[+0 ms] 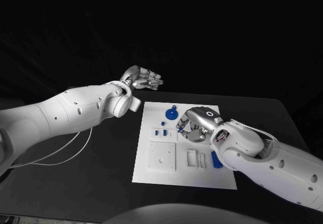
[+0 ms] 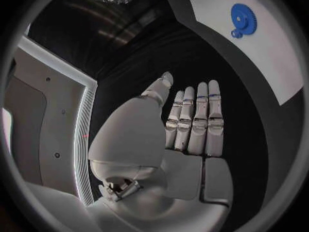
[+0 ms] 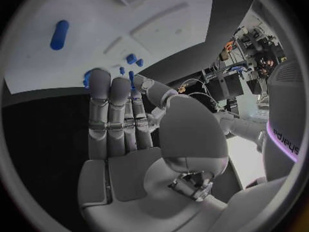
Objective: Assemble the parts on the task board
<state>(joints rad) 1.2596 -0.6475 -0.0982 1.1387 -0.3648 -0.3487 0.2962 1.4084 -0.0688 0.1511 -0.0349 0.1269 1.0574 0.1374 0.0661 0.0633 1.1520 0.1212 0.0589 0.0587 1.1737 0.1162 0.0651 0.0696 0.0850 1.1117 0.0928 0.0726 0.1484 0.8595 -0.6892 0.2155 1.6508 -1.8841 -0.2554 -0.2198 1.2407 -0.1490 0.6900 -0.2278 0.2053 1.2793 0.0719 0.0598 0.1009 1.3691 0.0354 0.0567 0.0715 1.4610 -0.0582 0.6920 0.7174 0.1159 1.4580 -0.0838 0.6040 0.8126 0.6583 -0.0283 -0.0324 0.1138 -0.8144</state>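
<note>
Standing at the near edge of the black surface (image 1: 80,186), one sees the white rectangular task board (image 1: 153,175) lying in the middle. On it, near to far: a blue cylindrical peg (image 1: 216,160) beside the right arm, small blue pieces (image 1: 160,133) in a recessed block, then a round blue gear (image 1: 172,113) at the far end. Right hand (image 1: 195,125) hovers over the board's middle, fingers extended together, holding nothing visible. Left hand (image 1: 143,78) sits beyond the board's far corner, raised over the bare surface, fingers straight in the left wrist view, released.
</note>
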